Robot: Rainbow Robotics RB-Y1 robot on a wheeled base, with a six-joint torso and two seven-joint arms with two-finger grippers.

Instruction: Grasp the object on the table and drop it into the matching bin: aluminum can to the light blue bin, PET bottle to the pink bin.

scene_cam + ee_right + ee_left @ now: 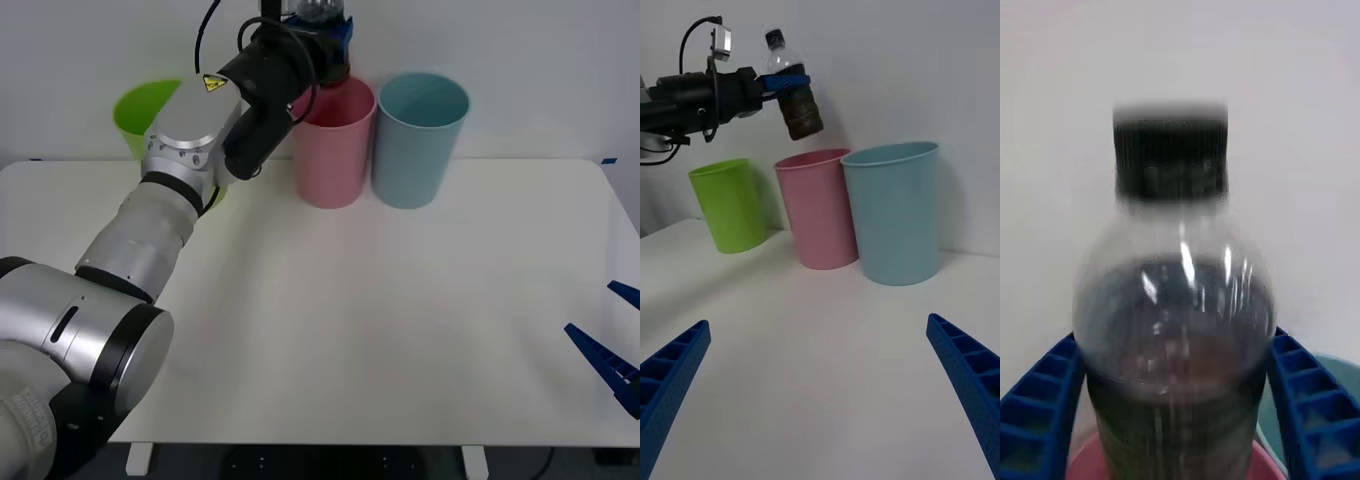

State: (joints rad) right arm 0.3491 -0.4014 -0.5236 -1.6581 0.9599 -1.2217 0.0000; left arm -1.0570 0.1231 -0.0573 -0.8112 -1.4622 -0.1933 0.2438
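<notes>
A: Front view first. Where is the left gripper (322,28)?

B: Raised at the back of the desk (400,320), just above the rim of the pink bin (333,145). Its jaws are opening around the bottle (316,10), of which only a clear bit shows at the top edge.

A: And the other bins?

B: The blue bin (419,138) stands just beside the pink one, on the side away from the arm. The green bin (148,118) sits on the other side, partly behind the left arm. The right gripper (612,345) waits low at the near right edge of the desk, well apart from the bins, with its jaws apart.

A: Right wrist view?

B: The right fingers (970,375) are spread wide over bare desk (812,360). Ahead stand the green bin (730,204), pink bin (818,216) and blue bin (893,211) in a row, the pink and blue ones touching or nearly so. The left gripper (786,81) is releasing the bottle (794,96) in the air above the pink bin, clear of its rim, black cap up, tilted slightly, with the dark lower body hanging below the jaws.

A: Left wrist view?

B: The bottle (1174,300) sits between the left fingers (1041,409), which are opening around its dark body. The pink bin's rim (1079,459) lies right beneath it and a slice of the blue bin (1334,375) shows to one side.
</notes>
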